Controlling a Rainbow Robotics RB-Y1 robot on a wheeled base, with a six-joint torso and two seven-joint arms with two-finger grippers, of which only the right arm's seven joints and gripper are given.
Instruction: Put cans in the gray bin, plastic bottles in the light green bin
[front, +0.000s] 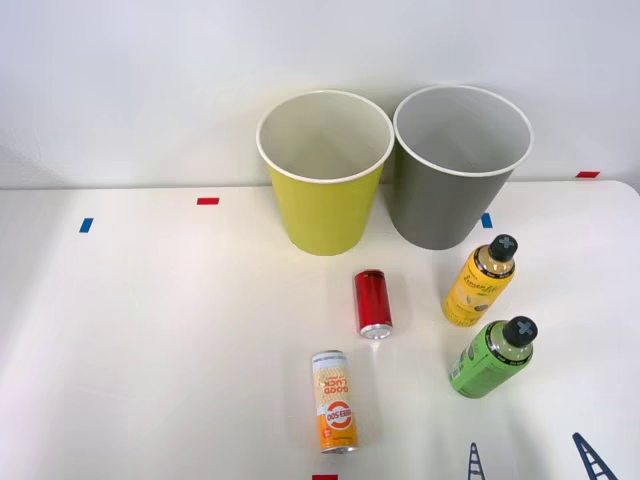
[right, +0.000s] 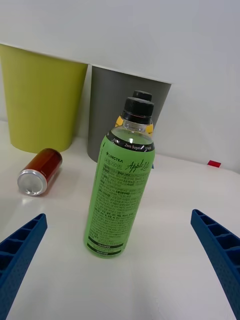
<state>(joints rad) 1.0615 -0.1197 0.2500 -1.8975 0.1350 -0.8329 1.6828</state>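
Wide open, my right pincer holds nothing; its blue ribbed fingers sit apart on either side of the green-label bottle, not touching it. On the front view I see the finger tips at the desk's near edge, toward its right corner.

Biggest first: the light green bin and the gray bin stand upright side by side at the desk's far edge, rims almost touching, the gray one to the right.

The green-label bottle stands upright near the right edge, closest to my pincer, black cap on. The yellow-label bottle stands just beyond it, toward the gray bin.

The orange-and-white can lies on its side near the near edge, about mid-desk. The red can lies on its side farther in, before the light green bin.
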